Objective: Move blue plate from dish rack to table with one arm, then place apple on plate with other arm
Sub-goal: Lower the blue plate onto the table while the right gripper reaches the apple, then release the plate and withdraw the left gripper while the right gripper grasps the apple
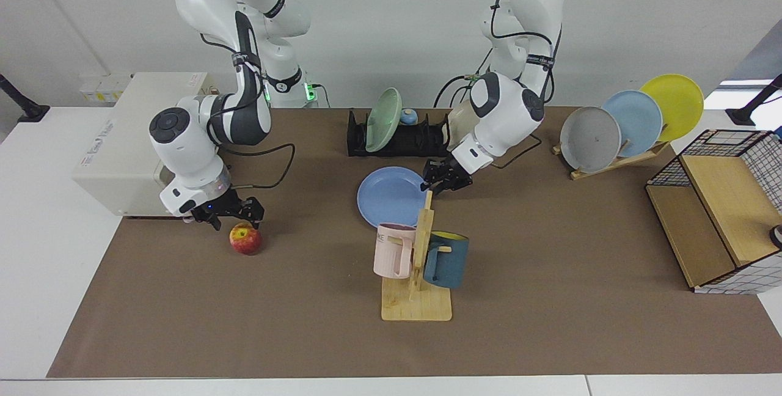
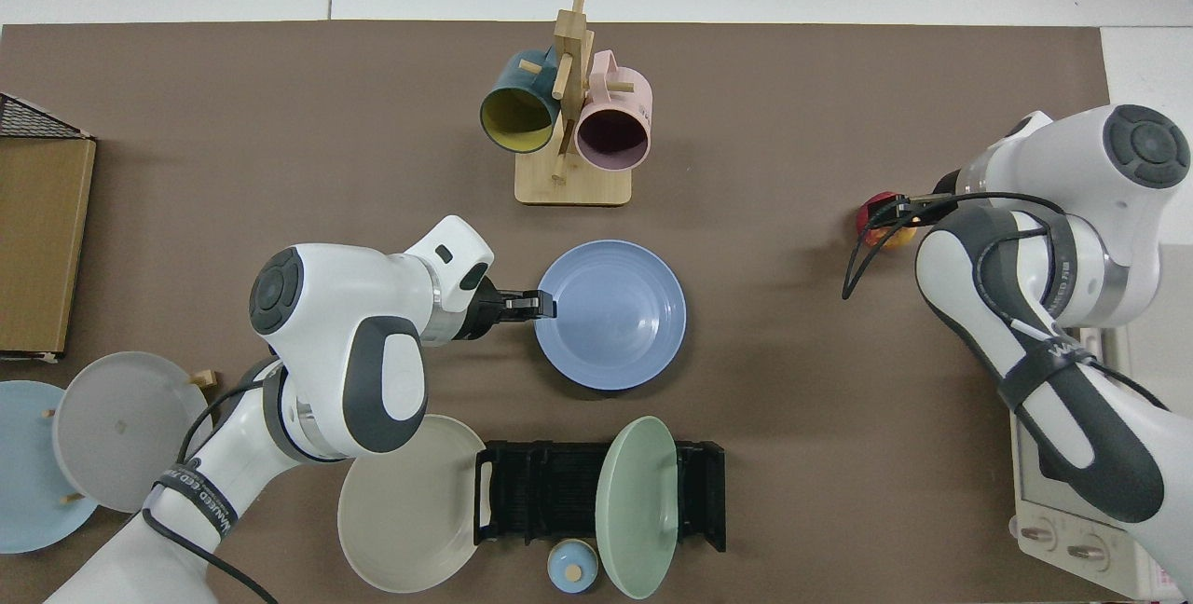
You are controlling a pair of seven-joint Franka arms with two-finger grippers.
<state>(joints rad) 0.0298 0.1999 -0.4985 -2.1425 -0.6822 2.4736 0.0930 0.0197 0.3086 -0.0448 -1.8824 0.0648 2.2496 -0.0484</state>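
Note:
The blue plate (image 1: 391,196) (image 2: 610,315) lies low and about flat over the brown table sheet (image 1: 550,322), in front of the black dish rack (image 1: 397,136) (image 2: 559,492). My left gripper (image 1: 441,181) (image 2: 541,304) is opening at the plate's rim at the side nearer that arm. The apple (image 1: 245,240) sits on the sheet near the toaster oven. My right gripper (image 1: 227,217) (image 2: 897,210) hangs open just above and behind the apple, fingers spread wide. In the top view the apple (image 2: 872,224) is mostly hidden under that gripper and its cable.
A green plate (image 1: 383,120) stands in the rack; a beige plate (image 2: 410,501) leans at its end. The wooden mug tree (image 1: 418,261) with two mugs stands just in front of the blue plate. A toaster oven (image 1: 122,151), a wooden plate stand (image 1: 629,121) and a wire-sided box (image 1: 715,212) line the sides.

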